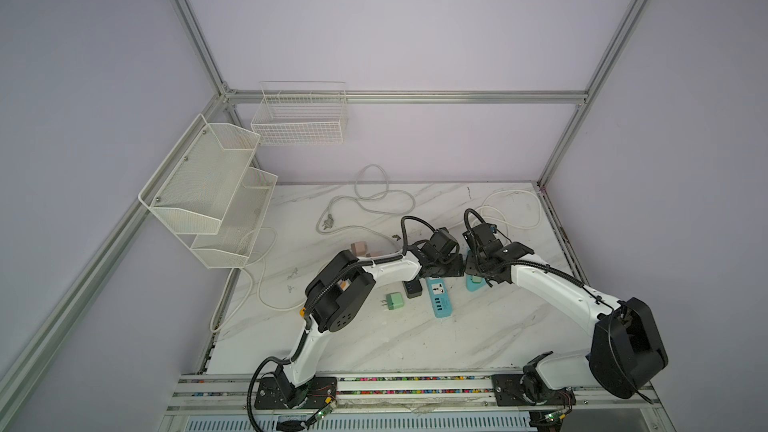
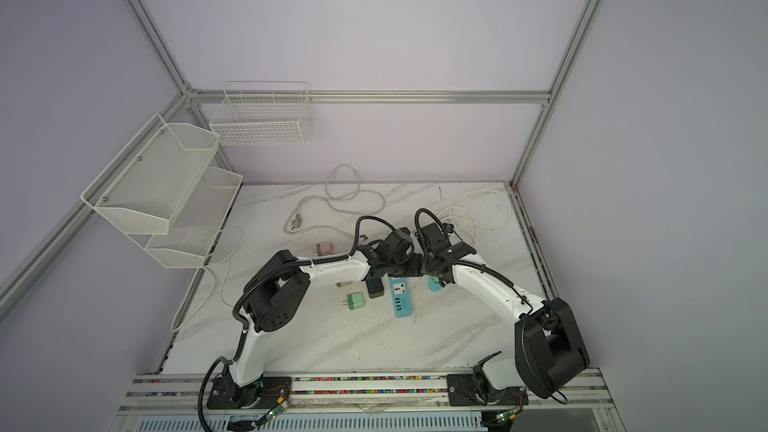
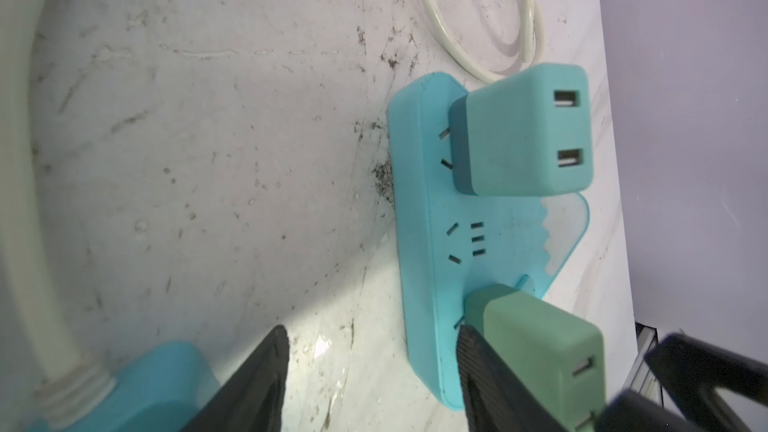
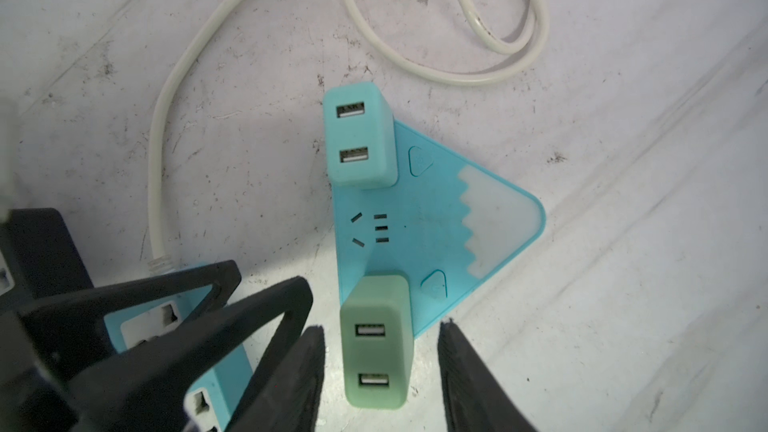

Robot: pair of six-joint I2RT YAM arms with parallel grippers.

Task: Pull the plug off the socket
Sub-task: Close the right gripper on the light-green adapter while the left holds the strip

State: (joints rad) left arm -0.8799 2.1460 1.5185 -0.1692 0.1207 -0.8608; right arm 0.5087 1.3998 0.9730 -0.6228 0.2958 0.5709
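Note:
A blue triangular socket (image 4: 424, 218) (image 3: 419, 201) lies flat on the marble table, partly hidden under the wrists in a top view (image 1: 473, 283). Two plugs stand in it: a teal USB plug (image 4: 359, 139) (image 3: 528, 130) and a green USB plug (image 4: 378, 342) (image 3: 540, 347). My right gripper (image 4: 382, 367) is open and straddles the green plug, with a gap on each side. My left gripper (image 3: 370, 367) is open too. One of its fingers (image 3: 482, 367) is near the green plug's side, the other over bare table.
A blue rectangular power strip (image 1: 439, 297) lies just left of the socket, its white cable (image 3: 20, 160) curving away. A black adapter (image 1: 412, 288), a loose green adapter (image 1: 394, 301) and a pink one (image 1: 358, 248) sit nearby. White cords (image 1: 374, 197) coil behind; wire baskets (image 1: 208, 189) hang at the left.

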